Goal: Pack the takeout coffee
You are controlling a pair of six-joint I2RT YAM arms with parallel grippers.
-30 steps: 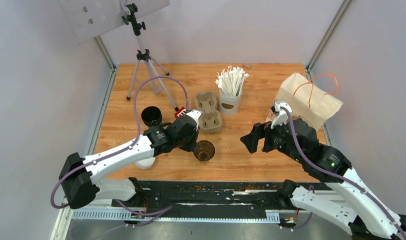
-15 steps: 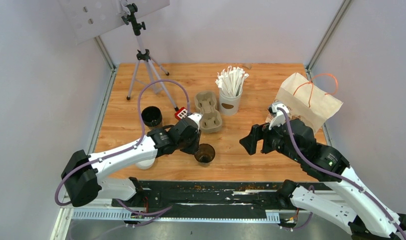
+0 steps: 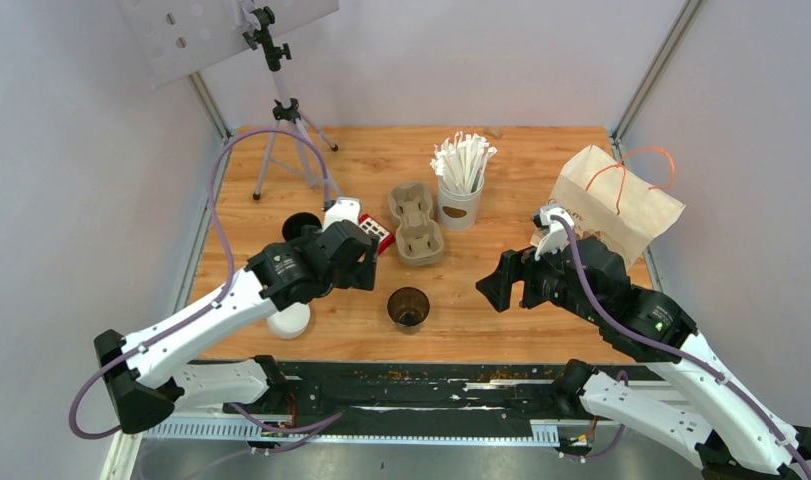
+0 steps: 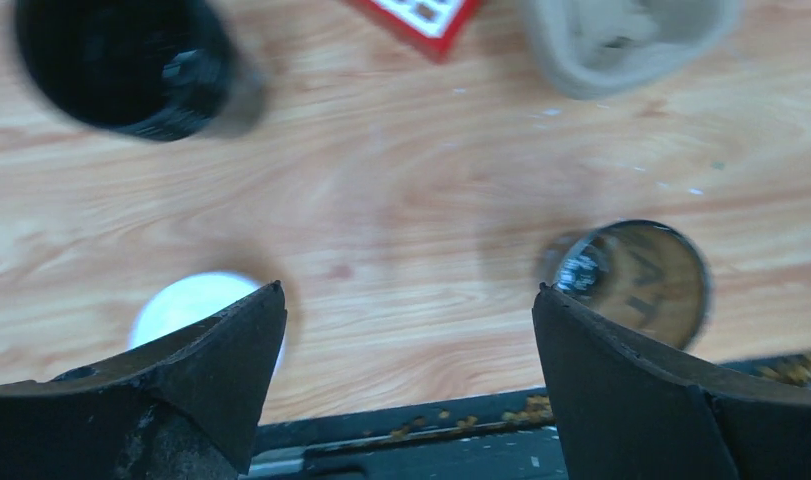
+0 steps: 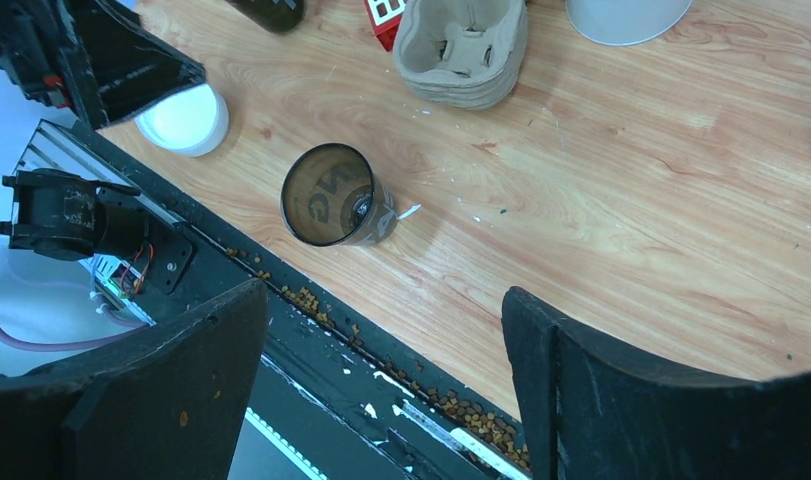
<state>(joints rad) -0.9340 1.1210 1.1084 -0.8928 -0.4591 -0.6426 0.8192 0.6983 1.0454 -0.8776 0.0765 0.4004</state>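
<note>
Carries nothing in the left gripper: jaws spread wide above the bare wood of the table, with the black cup off to one side and the brown cup to the other. Carries nothing in the right gripper either, jaws likewise wide, poised over the near table edge just right of the brown cup. Finds both cups upright and uncovered, well apart: brown one near the front edge, black one farther back on the left, partly hidden by the left arm in the top view. Shows a white lid lying flat at front-left, and the pulp tray behind the brown cup
</note>
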